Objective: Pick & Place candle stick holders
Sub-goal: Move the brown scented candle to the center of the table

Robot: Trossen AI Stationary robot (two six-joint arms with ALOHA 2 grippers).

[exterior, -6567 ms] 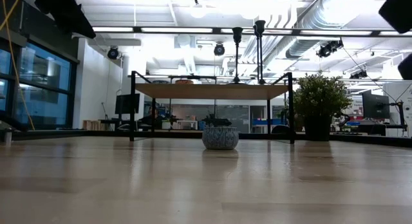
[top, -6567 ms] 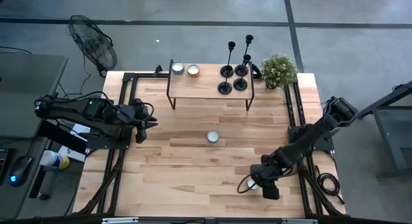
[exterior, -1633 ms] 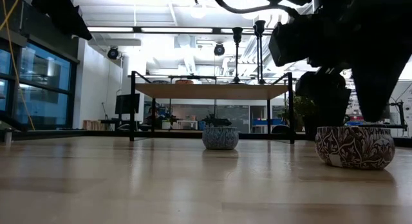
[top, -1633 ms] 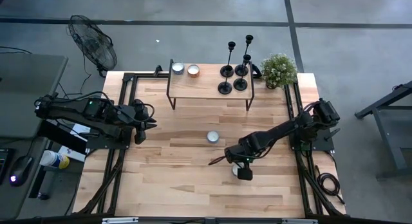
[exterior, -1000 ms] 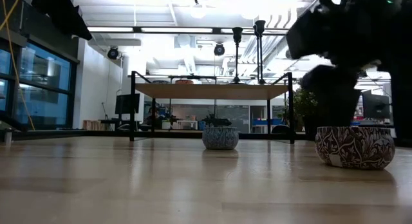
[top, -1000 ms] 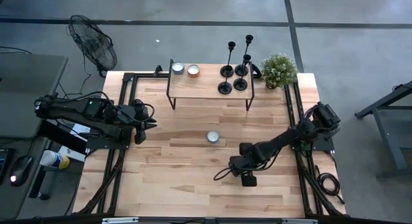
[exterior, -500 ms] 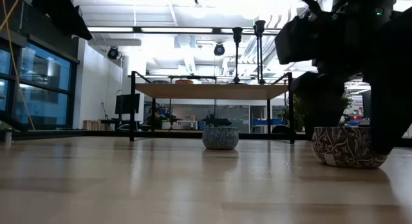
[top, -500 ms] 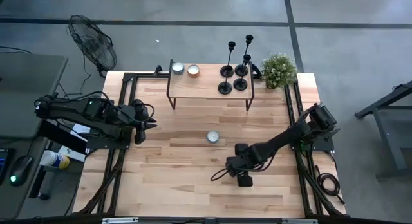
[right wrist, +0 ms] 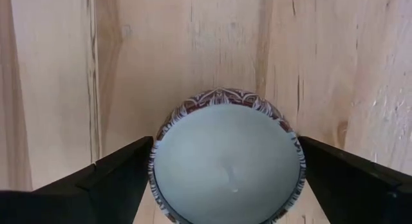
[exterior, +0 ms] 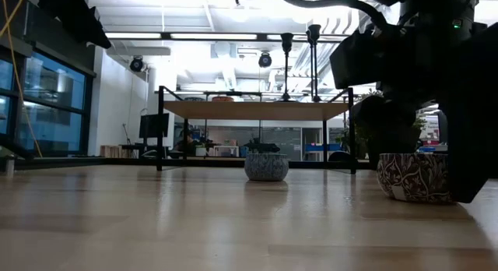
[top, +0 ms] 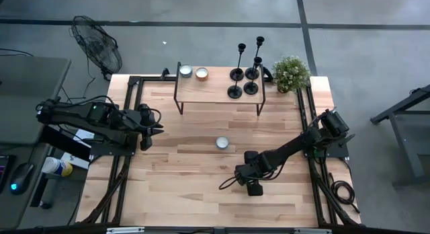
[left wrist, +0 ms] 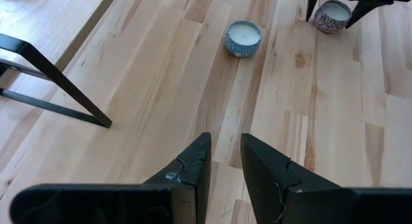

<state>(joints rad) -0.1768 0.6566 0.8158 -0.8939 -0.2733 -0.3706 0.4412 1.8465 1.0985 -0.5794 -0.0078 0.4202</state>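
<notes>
Several black candle stick holders (top: 243, 74) stand by their disc bases on the right end of a raised wooden shelf (top: 218, 86) at the table's far side; the low view shows two tall ones (exterior: 286, 65). My right gripper (right wrist: 225, 147) is open and points down near the table's middle right, one finger on each side of a patterned tealight tin (right wrist: 225, 163) that sits on the table (exterior: 412, 177). My left gripper (left wrist: 224, 147) waits above the left side, its fingers a narrow gap apart with nothing between them. My right gripper comes from above, its two fingers (right wrist: 122, 169) close against opposite sides of the tealight tin's rim (right wrist: 158, 140). I cannot tell whether they touch it. The tin sits flat on the table.
A second tealight tin (top: 222, 143) sits mid-table. Two more tins (top: 193, 72) are on the shelf's left end. A potted plant (top: 291, 72) stands at the far right corner. Black frame rails (top: 131, 113) run along both table sides.
My right gripper has gone a little down and toward the table's left edge, so that its open fingers now stand lower around the tealight tin. The gap between them has widened.
</notes>
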